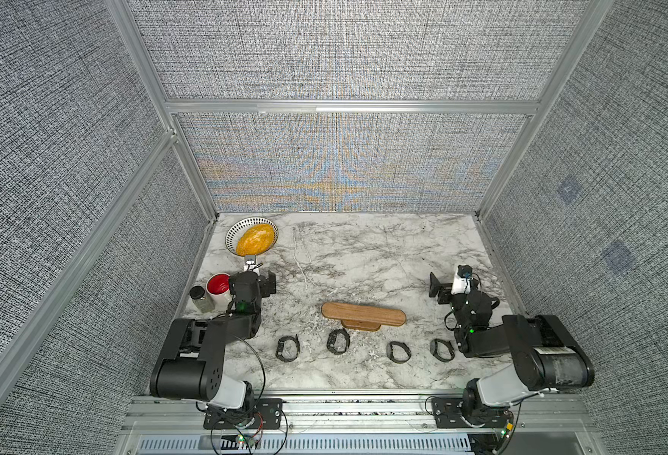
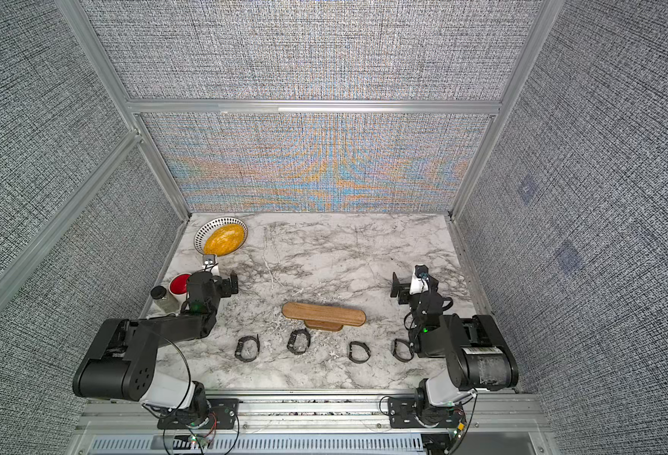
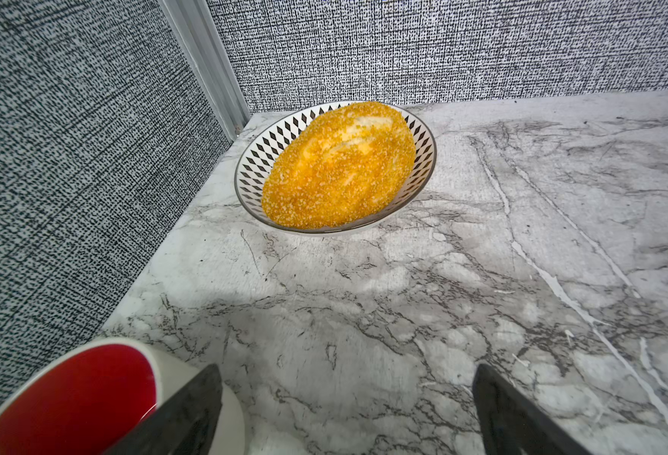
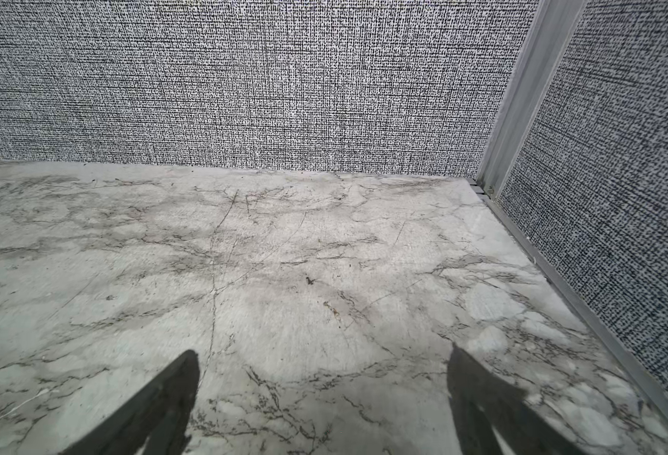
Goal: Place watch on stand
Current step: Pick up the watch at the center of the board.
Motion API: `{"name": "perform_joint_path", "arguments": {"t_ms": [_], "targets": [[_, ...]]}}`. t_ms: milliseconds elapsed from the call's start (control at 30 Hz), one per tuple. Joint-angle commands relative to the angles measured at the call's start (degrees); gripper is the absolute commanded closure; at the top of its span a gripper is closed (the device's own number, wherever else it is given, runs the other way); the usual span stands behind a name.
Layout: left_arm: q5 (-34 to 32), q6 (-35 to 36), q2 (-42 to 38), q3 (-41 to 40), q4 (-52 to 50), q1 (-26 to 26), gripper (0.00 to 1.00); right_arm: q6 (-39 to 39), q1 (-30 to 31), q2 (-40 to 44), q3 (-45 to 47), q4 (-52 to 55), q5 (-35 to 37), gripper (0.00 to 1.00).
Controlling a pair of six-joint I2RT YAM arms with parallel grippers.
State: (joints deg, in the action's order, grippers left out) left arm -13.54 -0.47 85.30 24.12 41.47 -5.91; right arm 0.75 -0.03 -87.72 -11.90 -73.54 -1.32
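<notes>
The stand (image 1: 363,314) (image 2: 323,313), a long brown wooden bar on a short base, sits mid-table in both top views. Several dark watches lie in a row in front of it; one watch (image 1: 338,341) is just below the stand's base, another watch (image 1: 287,348) lies further left. My left gripper (image 1: 268,283) (image 3: 348,368) is open and empty at the left, beside the mug. The right gripper (image 1: 437,289) (image 4: 324,350) is open and empty at the right, over bare marble. Neither wrist view shows the stand or a watch.
A patterned bowl (image 1: 233,230) (image 3: 269,142) holding a yellow crumbed loaf stands at the back left corner. A white mug with a red inside (image 1: 219,285) (image 3: 68,398) and a small black-lidded jar (image 1: 200,299) stand by the left wall. Fabric walls enclose three sides.
</notes>
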Motion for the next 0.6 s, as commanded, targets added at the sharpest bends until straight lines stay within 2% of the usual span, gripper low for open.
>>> {"name": "perform_joint_path", "arguments": {"t_ms": [0,233,300,333,367,433,500,533,567], "targets": [[0.0,0.0,0.0,0.5,0.0,0.0,0.01,-0.3,0.0,0.0,-0.3,-0.3,0.7,0.02],[0.0,-0.1,-0.1,0.5,0.0,0.1,0.01,-0.3,0.0,-0.1,-0.4,-0.2,0.8,0.02],[-0.9,-0.5,-0.4,0.2,0.7,-0.2,0.01,-1.9,0.3,1.4,-0.9,1.2,7.0,0.02],[-2.8,-1.3,-1.0,0.8,0.7,-0.4,0.01,-2.9,0.7,4.4,-2.4,6.9,11.3,0.02],[-4.5,-1.5,-3.0,2.9,-4.1,-0.5,0.01,-3.7,0.9,7.8,-6.0,16.1,15.0,0.02],[-5.8,-1.8,-8.8,8.9,-20.3,-0.6,0.01,-7.6,0.8,12.1,-13.7,32.5,20.6,0.02],[-5.9,-2.4,-12.8,11.2,-25.7,-0.6,0.01,-19.0,0.1,13.5,-21.2,47.7,25.0,0.02],[-5.6,-3.1,-14.5,11.6,-27.2,-0.6,0.01,-23.9,-0.6,13.4,-24.2,53.8,23.7,0.02],[-5.1,-4.0,-16.4,12.2,-29.1,-0.6,0.01,-25.9,-2.4,13.2,-27.0,59.2,17.8,0.02]]}}
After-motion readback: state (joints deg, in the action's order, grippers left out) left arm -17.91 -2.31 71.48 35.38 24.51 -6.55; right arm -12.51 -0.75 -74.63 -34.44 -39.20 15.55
